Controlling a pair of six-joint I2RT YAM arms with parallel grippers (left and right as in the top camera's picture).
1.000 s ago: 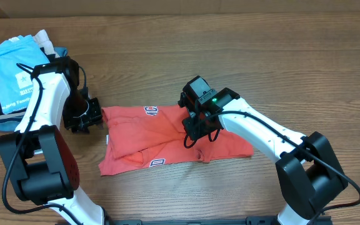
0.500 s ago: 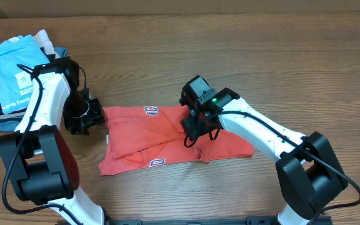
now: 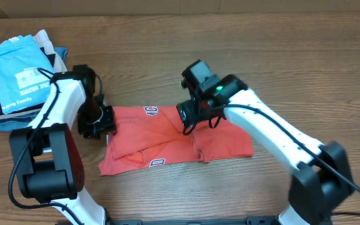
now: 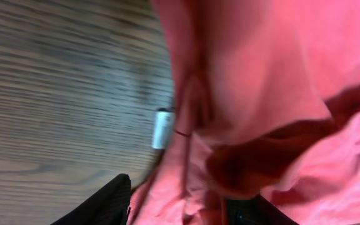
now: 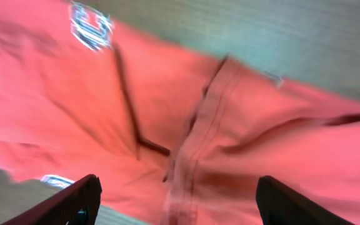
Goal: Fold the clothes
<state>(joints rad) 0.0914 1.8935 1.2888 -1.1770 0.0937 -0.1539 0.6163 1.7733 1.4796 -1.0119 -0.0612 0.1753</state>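
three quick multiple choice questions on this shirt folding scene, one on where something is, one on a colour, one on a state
1. The pile topped by the light blue T-shirt lies:
A) on the left arm's side of the table
B) on the right arm's side
C) in the middle, between the arms

2. The T-shirt lying between the arms is:
A) navy
B) coral-red
C) beige

3. The right gripper is:
A) shut on a sleeve
B) out of every view
C) open above the shirt

Answers:
1 A, the overhead view shows the pile beside the left arm.
2 B, the coral-red T-shirt shows that colour in all three views.
3 C, its wrist view shows both fingers wide apart, with the cloth lying below them.
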